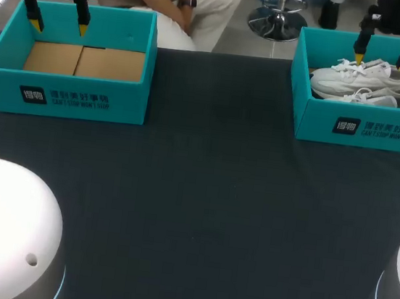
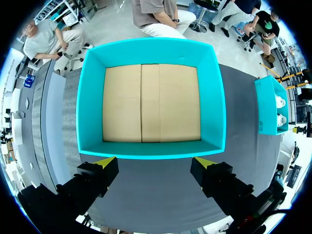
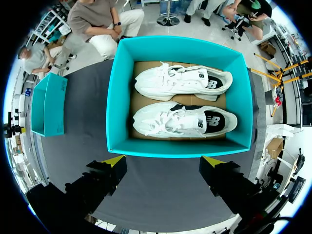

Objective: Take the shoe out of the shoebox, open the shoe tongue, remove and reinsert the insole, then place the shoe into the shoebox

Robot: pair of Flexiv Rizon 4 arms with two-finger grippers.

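Worktop (image 1: 207, 209): dark cloth.
Right tool (image 3: 163, 160): wide, over shoebox (image 3: 117, 97); descend squarely onto nearer shoe (image 3: 180, 119).
Left tool (image 2: 155, 163): wide, over second box (image 2: 90, 97).

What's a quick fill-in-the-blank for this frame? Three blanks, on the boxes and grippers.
1. The right shoebox holds ___ white shoes.
2. The left shoebox holds ___ shoes, only a bare cardboard floor.
3. The left gripper and the right gripper both have their fingers ___ and hold nothing.
Missing words: two; no; open.
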